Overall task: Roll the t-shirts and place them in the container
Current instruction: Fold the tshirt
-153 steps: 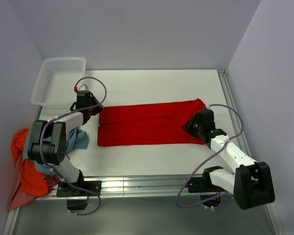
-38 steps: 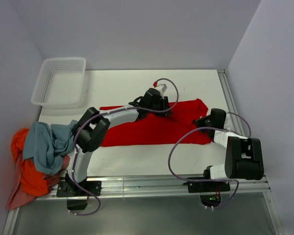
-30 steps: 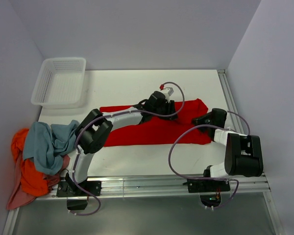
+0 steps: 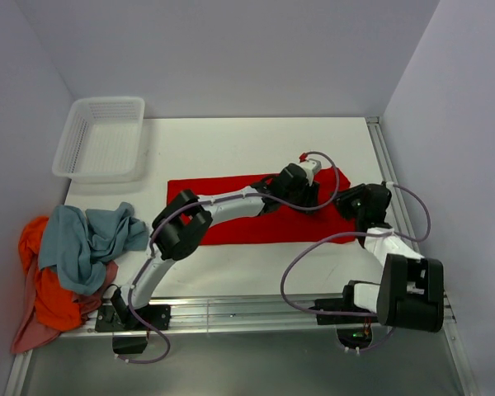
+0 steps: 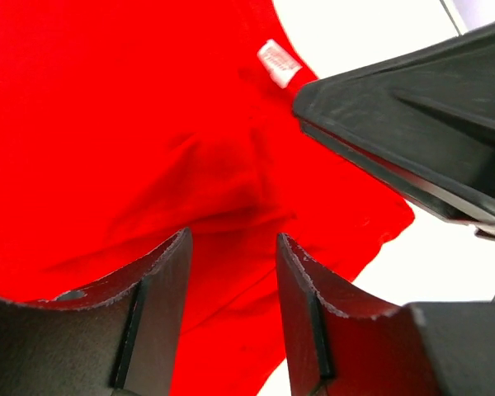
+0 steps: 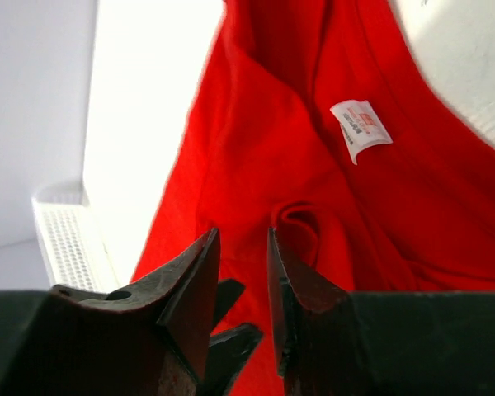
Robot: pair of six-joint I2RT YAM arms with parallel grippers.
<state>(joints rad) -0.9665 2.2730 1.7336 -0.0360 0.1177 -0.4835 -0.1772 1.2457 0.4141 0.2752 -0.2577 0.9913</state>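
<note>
Red t-shirt (image 4: 256,227) flat on table (image 4: 231,148), middle-right, white label (image 6: 360,129) at right end. Left gripper (image 5: 233,239) jaws apart over cloth, holds nothing. Right gripper (image 6: 242,239) jaws narrow over collar end; grip on cloth unclear. Other t-shirts (image 4: 82,243) heaped at near left edge.

One red t-shirt (image 4: 256,227), three piled t-shirts (image 4: 82,239), one basket (image 4: 107,100).

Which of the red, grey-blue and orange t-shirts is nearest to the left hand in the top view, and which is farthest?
1. red t-shirt: spread out in the middle, directly under the left hand.
2. grey-blue t-shirt: crumpled, far off to the left.
3. orange t-shirt: partly under the grey-blue one, further left and nearer the arm bases.
</note>
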